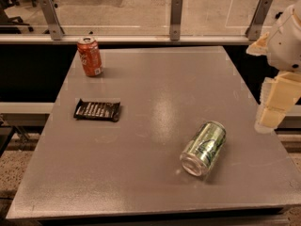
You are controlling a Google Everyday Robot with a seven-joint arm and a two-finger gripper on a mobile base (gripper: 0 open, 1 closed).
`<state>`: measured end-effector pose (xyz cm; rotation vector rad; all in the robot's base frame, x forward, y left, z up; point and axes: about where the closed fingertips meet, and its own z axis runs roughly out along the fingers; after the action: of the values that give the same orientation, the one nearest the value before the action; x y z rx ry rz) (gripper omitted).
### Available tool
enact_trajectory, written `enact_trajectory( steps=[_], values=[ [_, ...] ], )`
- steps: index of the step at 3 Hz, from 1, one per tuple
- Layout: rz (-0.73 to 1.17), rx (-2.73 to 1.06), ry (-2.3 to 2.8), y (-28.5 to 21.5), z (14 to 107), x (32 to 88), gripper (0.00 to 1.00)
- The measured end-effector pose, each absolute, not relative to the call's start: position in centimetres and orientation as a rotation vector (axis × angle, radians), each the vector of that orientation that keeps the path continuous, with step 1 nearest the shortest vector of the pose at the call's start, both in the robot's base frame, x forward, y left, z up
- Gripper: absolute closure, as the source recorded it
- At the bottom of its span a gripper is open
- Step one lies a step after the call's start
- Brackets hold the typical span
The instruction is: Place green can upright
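Green can [203, 148] lies on its side on the grey table [155, 79], toward 4 o'clock from the tabletop's centre, with one silver end facing 7 o'clock. The cream gripper [269, 120] hangs at the table's right edge, and the can sits at about 8 o'clock from it, near but apart. Whether the gripper is open or closed cannot be told. An orange-red can [89, 56] stands upright at 10 o'clock, and a dark snack bar [97, 110] lies flat at 9 o'clock.
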<state>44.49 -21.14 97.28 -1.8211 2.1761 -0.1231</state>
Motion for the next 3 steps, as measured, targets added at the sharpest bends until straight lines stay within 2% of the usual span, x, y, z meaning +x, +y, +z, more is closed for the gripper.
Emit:
enact_trajectory(
  steps=[3],
  values=[
    [-0.082,-2.274,1.637,-17.4,92.6,44.6,0.00]
  ],
)
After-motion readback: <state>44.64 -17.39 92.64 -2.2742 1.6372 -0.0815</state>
